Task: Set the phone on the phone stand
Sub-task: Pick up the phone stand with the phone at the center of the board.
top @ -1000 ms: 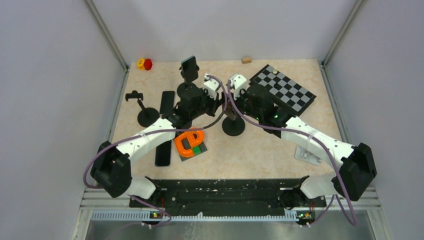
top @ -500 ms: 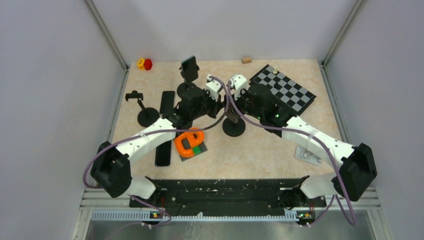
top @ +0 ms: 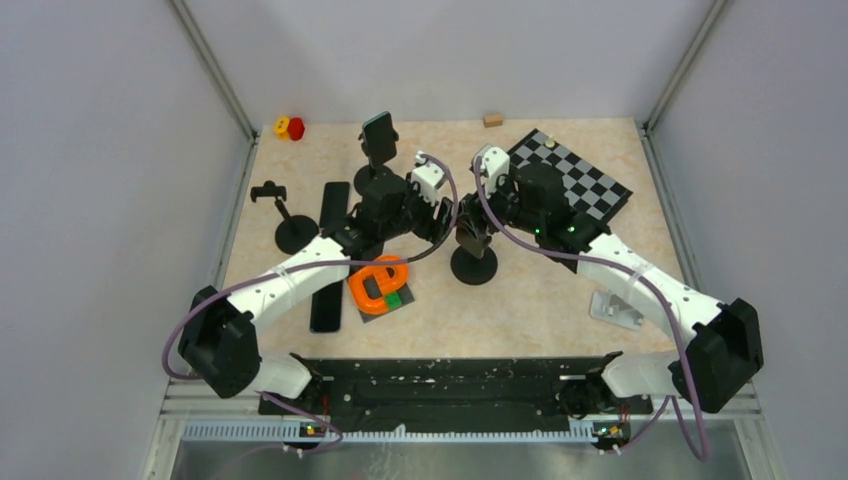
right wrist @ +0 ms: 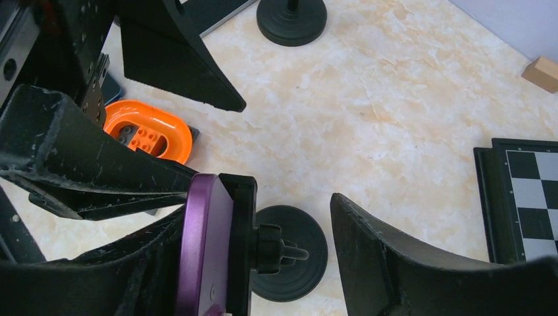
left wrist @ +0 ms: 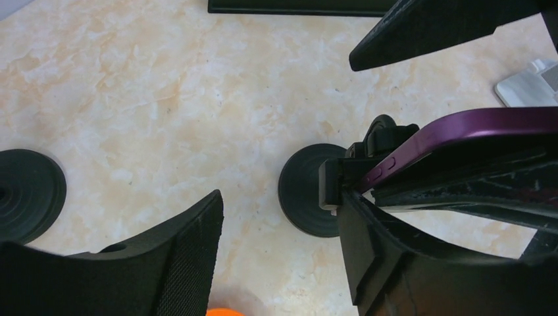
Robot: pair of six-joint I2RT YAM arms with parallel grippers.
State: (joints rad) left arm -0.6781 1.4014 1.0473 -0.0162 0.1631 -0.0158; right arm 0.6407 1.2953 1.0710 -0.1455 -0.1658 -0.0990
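Observation:
A purple phone [right wrist: 207,243] stands on edge in the clamp [right wrist: 241,230] of a black phone stand, whose round base [top: 474,266] sits mid-table. In the right wrist view my right gripper [right wrist: 263,197] is open around phone and clamp; the phone lies against its left finger [right wrist: 85,164], and the right finger [right wrist: 408,263] stands apart. In the left wrist view my left gripper [left wrist: 279,204] is open too, with the phone [left wrist: 460,131] resting along its right finger [left wrist: 408,263]. From above, the left gripper [top: 437,215] and right gripper [top: 478,205] flank the phone [top: 465,236].
A second stand [top: 378,180] at the back holds a dark phone, and an empty stand [top: 296,235] is at the left. One long black slab lies flat. An orange ring on a plate [top: 378,285], a chessboard [top: 565,185] and a white bracket [top: 615,305] are nearby.
Both grippers have opened from shut. The stand with the phone has shifted slightly toward the near side, and the right arm has moved a little to the right.

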